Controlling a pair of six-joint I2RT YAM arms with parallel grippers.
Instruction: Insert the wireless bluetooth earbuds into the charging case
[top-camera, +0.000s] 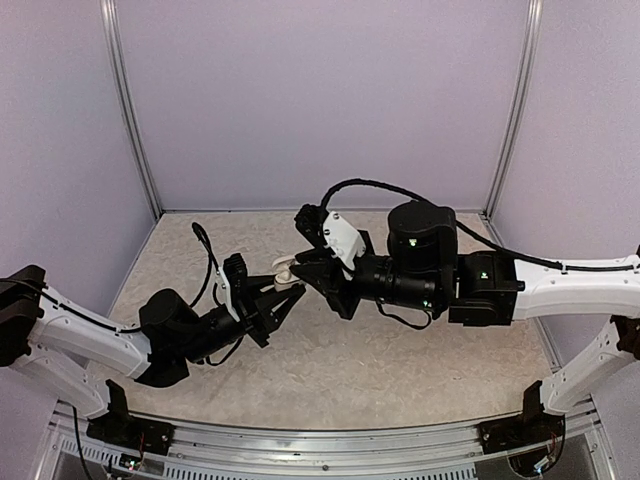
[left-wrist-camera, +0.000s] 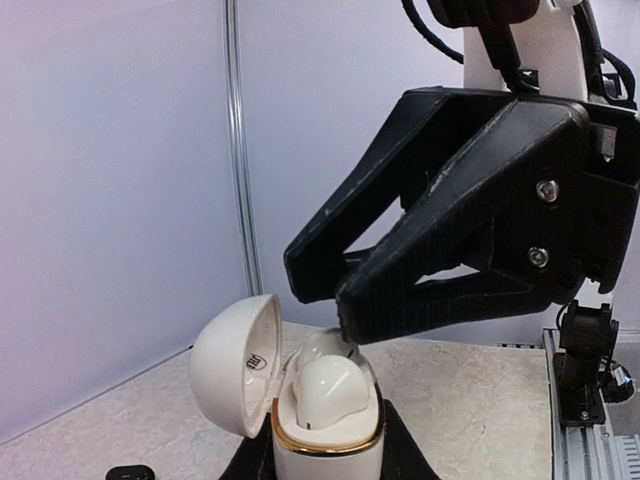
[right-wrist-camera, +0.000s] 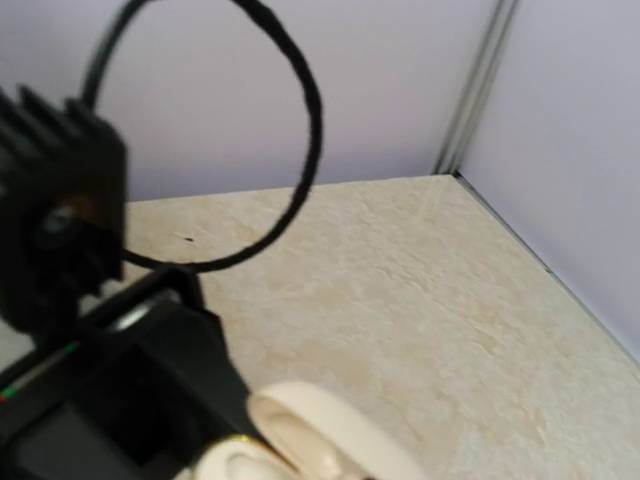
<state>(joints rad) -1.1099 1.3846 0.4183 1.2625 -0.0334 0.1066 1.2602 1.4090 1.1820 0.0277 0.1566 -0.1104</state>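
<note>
The left claw (left-wrist-camera: 328, 468) is closed on the lower body of a white case (left-wrist-camera: 330, 452), a black finger (left-wrist-camera: 400, 452) showing at each side of it, and holds it upright above the bench (top-camera: 400, 370). The case stands open, its lid (left-wrist-camera: 235, 365) swung back to the left on the hinge. Two white earbuds sit in the case: the front one (left-wrist-camera: 330, 392) lies low in its pocket inside the gold rim, and the rear one (left-wrist-camera: 320, 347) rises just behind it. The right claw (left-wrist-camera: 320, 303) reaches down from the upper right, directly over the case. Its two tips are a little apart with nothing seen between them, and the lower tip looks to be touching the top of the rear earbud, or almost so. From overhead the two claws meet near the middle of the bench, the right claw (top-camera: 300, 265) just beside the pale case (top-camera: 284, 268). A small black thing (left-wrist-camera: 130, 472) lies on the bench at the lower left of the left wrist view, too cut off to tell what it is.
</note>
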